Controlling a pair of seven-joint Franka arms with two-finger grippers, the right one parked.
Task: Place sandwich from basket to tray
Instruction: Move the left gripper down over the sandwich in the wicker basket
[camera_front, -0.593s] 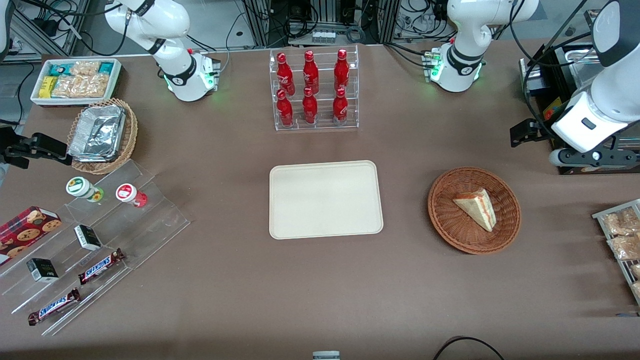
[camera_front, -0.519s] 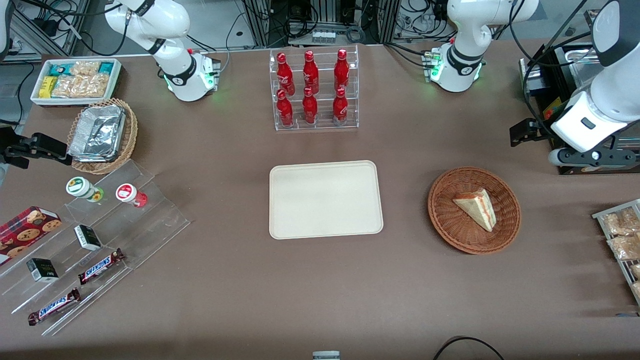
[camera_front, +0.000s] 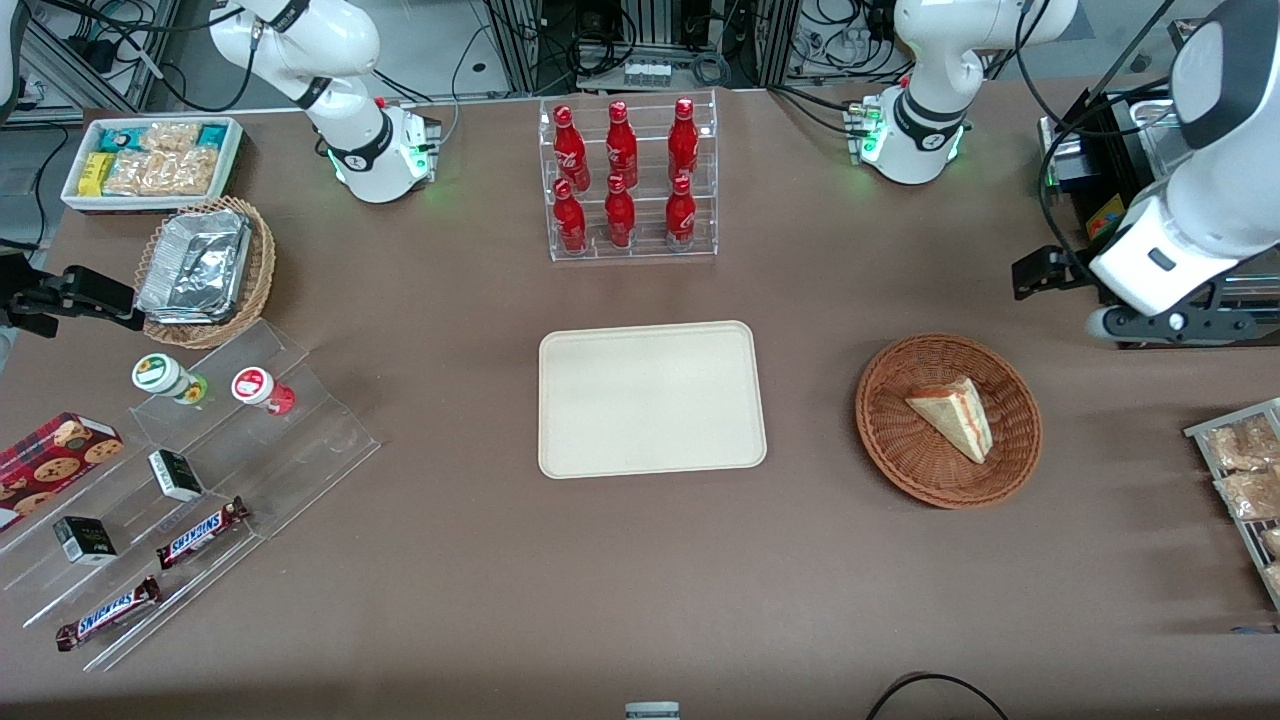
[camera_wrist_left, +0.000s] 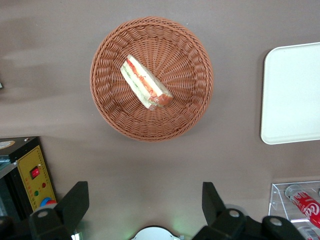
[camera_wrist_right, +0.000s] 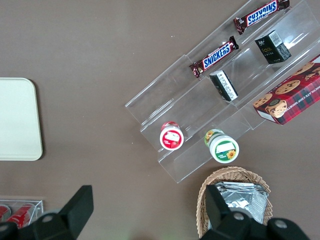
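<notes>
You see the sandwich lying in the basket, the tray beside it on the table, and the gripper spread wide above bare tabletop.

Six bottles — two Snickers bars — one sandwich.

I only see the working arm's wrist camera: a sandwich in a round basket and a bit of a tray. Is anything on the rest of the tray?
Observer: No, the front view shows the whole tray bare.
Operator: How many red bottles are there?
Observer: Six, in a clear rack farther from the front camera than the tray.
Operator: Is my end effector over the basket?
Observer: No. Open, it hangs off to the side, toward the working arm's end of the table.
</notes>
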